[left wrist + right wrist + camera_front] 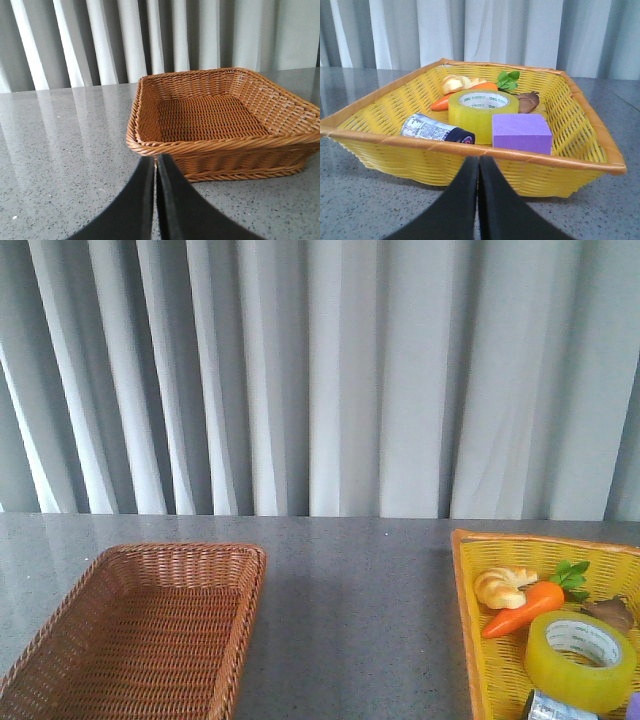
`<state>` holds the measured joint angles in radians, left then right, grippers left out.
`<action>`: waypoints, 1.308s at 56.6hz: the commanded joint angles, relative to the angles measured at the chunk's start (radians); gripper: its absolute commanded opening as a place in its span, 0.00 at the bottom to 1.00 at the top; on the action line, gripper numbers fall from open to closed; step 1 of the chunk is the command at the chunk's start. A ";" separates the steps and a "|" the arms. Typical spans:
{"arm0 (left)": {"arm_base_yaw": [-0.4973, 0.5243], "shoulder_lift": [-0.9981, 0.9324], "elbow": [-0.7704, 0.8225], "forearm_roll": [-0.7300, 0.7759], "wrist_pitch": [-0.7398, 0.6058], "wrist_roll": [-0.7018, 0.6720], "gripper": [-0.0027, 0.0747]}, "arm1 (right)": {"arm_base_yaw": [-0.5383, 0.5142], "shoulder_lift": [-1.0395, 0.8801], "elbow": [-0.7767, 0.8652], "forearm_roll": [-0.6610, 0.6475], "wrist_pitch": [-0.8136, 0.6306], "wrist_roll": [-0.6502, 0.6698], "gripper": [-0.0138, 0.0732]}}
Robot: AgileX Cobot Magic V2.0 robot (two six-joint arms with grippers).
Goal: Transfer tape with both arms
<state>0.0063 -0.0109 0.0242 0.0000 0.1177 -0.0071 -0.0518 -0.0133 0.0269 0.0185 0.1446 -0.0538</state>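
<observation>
The yellow tape roll (580, 660) with a white printed core lies flat in the yellow basket (466, 585) at the table's right. It also shows in the right wrist view (482, 114), in the middle of the basket (470, 162). My right gripper (479, 160) is shut and empty, just outside the basket's near rim. My left gripper (155, 159) is shut and empty, in front of the near corner of the brown wicker basket (210, 145). Neither arm shows in the front view.
The yellow basket also holds a silvery can (436, 131), a purple block (521, 132), a carrot (524, 609), a croissant (503, 586) and a brown item (610, 613). The brown wicker basket (130, 570) sits at the left, nothing in it. Grey curtains hang behind the speckled table.
</observation>
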 commanded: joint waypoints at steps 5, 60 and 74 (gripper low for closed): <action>0.001 -0.016 -0.008 -0.006 -0.071 -0.008 0.03 | -0.002 -0.008 0.004 -0.003 -0.078 -0.008 0.15; 0.001 -0.016 -0.008 -0.006 -0.071 -0.008 0.03 | -0.002 -0.008 0.003 -0.003 -0.081 -0.008 0.15; 0.001 -0.016 -0.019 -0.006 -0.233 -0.009 0.03 | -0.001 -0.008 0.002 0.007 -0.422 0.031 0.15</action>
<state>0.0063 -0.0109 0.0242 0.0000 0.0750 -0.0071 -0.0518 -0.0133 0.0269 0.0185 -0.0213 -0.0523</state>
